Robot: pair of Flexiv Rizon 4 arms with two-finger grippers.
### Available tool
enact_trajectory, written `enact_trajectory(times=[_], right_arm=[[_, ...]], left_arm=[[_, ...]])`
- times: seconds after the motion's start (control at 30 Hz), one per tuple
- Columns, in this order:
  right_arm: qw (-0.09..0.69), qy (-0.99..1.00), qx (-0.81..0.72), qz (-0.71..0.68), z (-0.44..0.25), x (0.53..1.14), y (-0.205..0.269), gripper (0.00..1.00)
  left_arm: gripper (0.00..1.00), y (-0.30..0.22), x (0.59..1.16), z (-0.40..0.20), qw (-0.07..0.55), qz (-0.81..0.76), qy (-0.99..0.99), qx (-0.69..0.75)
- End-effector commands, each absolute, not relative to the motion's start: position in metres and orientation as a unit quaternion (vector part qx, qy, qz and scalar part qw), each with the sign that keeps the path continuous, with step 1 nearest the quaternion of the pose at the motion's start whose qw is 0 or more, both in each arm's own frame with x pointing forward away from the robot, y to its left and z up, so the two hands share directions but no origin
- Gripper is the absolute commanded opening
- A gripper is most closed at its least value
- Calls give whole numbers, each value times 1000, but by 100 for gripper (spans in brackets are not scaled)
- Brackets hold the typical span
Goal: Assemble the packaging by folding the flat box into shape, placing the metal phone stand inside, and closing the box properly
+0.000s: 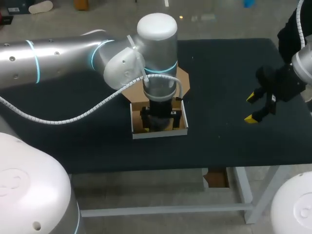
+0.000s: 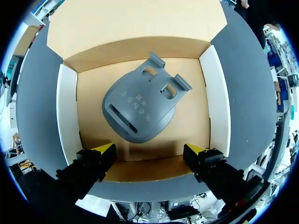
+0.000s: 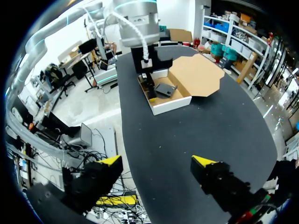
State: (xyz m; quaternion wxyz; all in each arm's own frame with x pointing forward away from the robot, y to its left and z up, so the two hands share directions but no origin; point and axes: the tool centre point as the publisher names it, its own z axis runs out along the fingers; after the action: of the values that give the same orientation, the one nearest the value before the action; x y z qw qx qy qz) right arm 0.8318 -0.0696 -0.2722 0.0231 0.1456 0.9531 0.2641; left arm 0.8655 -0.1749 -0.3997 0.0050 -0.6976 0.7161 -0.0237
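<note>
The folded white box (image 1: pixel 160 133) with a brown inside stands at the table's middle, its brown lid (image 3: pixel 200 74) lying open behind it. The grey metal phone stand (image 2: pixel 142 109) lies flat on the box floor (image 2: pixel 187 126). My left gripper (image 2: pixel 149 154) hangs open just inside the box's near wall, nothing between its fingers; in the head view the left arm's wrist (image 1: pixel 158 58) hides most of the box. Over the bare table at the right, my right gripper (image 1: pixel 253 108) is open and empty, far from the box (image 3: pixel 168 95).
The black tabletop (image 1: pixel 219 73) spreads around the box. The open lid flap (image 1: pixel 184 78) juts out behind the left wrist. The table's front edge (image 1: pixel 146 168) runs close below the box.
</note>
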Motion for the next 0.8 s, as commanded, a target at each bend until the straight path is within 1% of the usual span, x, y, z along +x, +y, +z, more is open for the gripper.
enact_trajectory(times=[0.03, 0.8], right_arm=[[22, 953, 144, 266, -271, 832, -71, 100], [22, 953, 144, 266, -271, 832, -71, 100]], left_arm=[[100, -181, 864, -401, 10, -16, 716, -698], [100, -183, 832, -400, 7, -13, 707, -707]])
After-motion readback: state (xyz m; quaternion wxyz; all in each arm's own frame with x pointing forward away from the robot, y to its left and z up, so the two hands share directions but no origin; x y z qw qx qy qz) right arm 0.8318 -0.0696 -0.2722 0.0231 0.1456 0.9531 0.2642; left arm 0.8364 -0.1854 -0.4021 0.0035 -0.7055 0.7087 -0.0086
